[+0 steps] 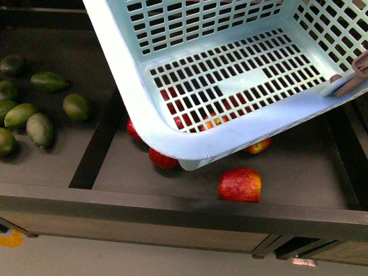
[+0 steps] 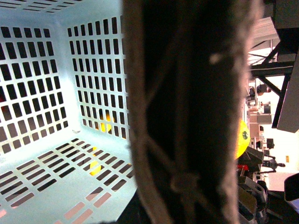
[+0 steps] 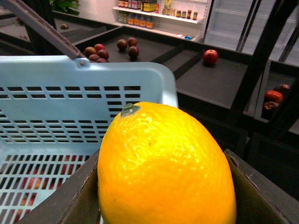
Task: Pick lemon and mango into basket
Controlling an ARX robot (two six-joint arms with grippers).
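Aqua-blue basket (image 1: 259,129) hangs in the air at about 1 o'clock in the front view, tilted, and its slotted floor is bare. So 0 of 2 fruits are in.

The lemon (image 3: 163,163) is the closest to done. The right gripper (image 3: 161,205) is clamped on it, with dark pads (image 3: 56,200) pressed to both sides. It sits just outside the basket's rim, not over the floor. My read is it needs to go over that wall and get let go.

No mango anywhere I can see, so that half looks untouched.

Left gripper: the left wrist view is mostly the mauve handle (image 2: 187,116) right up against the lens. I'd guess it's carrying the basket by that, but I can't tell whether the fingers are closed.

Other stuff, left to right in the front view:
- a bunch of dark-green fruits (image 1: 39,129) at 9 o'clock
- a black divider (image 1: 98,144)
- red apples (image 1: 240,184) at 6 o'clock, some right under the basket and showing through its slots

None of that is wanted. The only real obstacle I see is the basket's own wall and swing handle, which the lemon has to clear.
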